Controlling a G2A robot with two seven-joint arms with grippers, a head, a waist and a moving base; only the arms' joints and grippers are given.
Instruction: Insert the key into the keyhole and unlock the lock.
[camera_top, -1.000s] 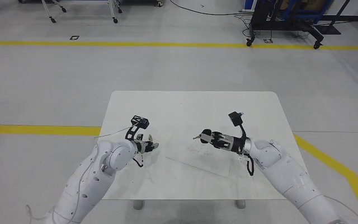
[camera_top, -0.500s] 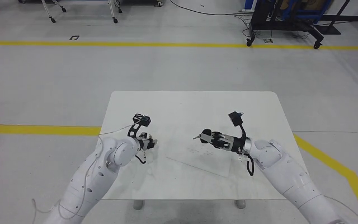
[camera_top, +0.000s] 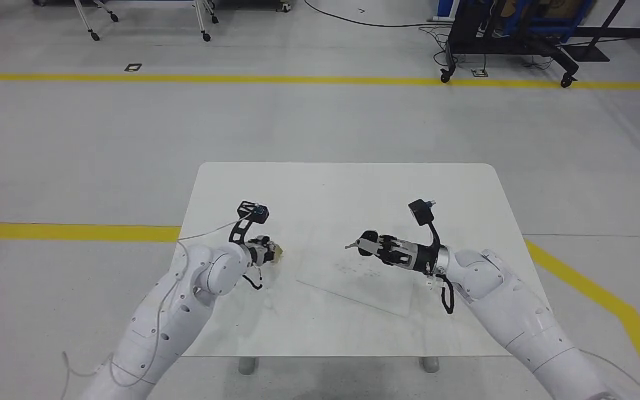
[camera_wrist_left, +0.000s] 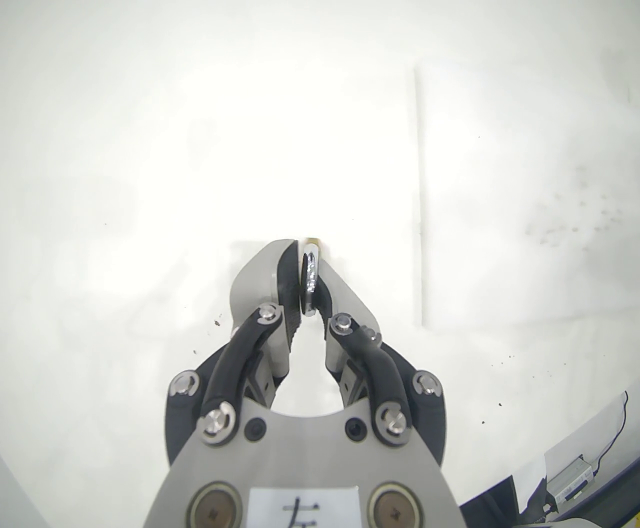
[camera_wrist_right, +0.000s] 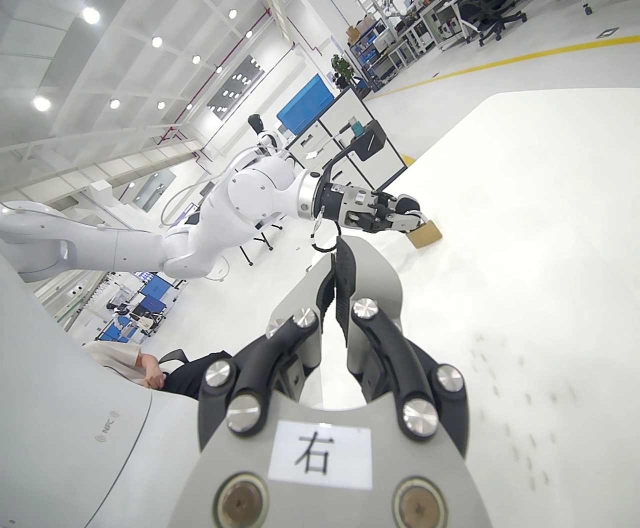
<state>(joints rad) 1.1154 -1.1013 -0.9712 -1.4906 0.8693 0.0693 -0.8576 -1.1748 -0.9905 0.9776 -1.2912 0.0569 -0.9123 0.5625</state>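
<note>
line the key up with the keyhole before closing the gap

the lock (camera_wrist_right: 425, 234) is a small brass padlock. its body appears to rest on the table (camera_top: 400, 190). the left gripper (camera_wrist_left: 306, 262) is clamped on the lock's silver shackle (camera_wrist_left: 310, 287), pads drawn narrow around the steel. the right gripper (camera_wrist_right: 336, 260) hangs well apart from the lock, on the side away from the left arm, with its pads pressed together. a thin sliver juts past the tips toward the lock. i take it to be the key (camera_top: 351, 244), though it is too small to make out blade or teeth.

the step in hand looks like the approach, with nothing inserted yet. to do it well, the left grip needs to hold the lock's body steady, since a hold on the shackle alone lets the body pivot when pushed. i cannot tell which face of the lock carries the keyhole. it probably sits on the end opposite the shackle, so that end needs to face the key. the key should travel straight along the keyhole's axis, blade turned to match the slot, and go slowly in the last stretch beside the lock. a slanted entry would likely jam or shove the lock off line. once the key is fully seated, the turn should come from the right wrist while the left resists the twist.
</note>
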